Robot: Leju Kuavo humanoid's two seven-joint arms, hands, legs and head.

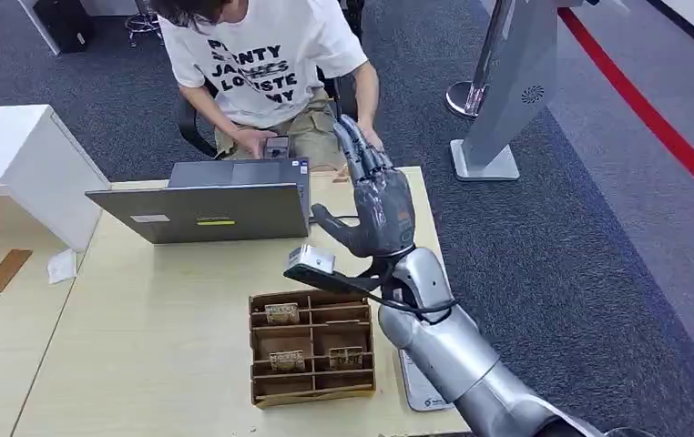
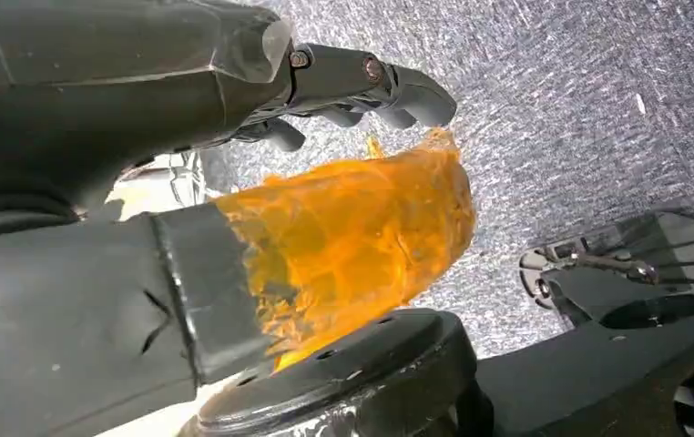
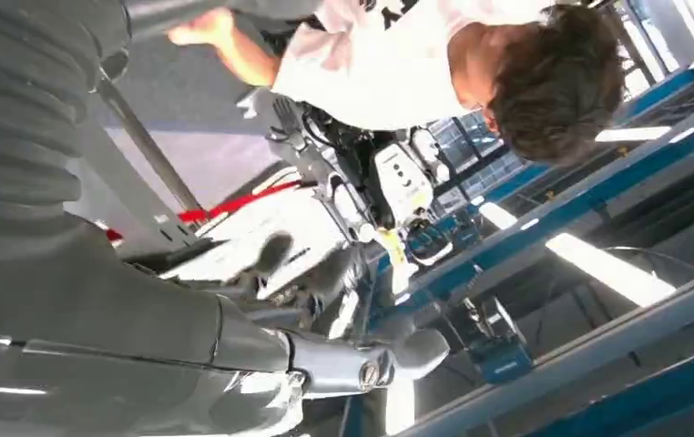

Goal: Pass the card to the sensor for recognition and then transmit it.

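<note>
A brown cardboard box [image 1: 311, 348] with several compartments stands on the light wooden table [image 1: 161, 328]; small cards [image 1: 281, 313] lie in some of them. A small silver camera sits on a black mount at my right wrist. My right hand [image 1: 375, 205] is raised above the table's far edge, its fingers stretched out towards a seated person [image 1: 261, 64] and the thumb apart. I see no card in it; its palm side is hidden. In the right wrist view the right hand's thumb [image 3: 371, 364] is bare. My left hand [image 2: 234, 164] hangs over grey carpet and holds nothing.
A grey laptop [image 1: 211, 205] stands open at the table's far side, facing the person, who holds a dark device [image 1: 276, 146]. A white pad [image 1: 419, 387] lies by the box under my right arm. A white cabinet [image 1: 25, 164] is at the left and a grey stand [image 1: 507, 100] on the carpet at the right.
</note>
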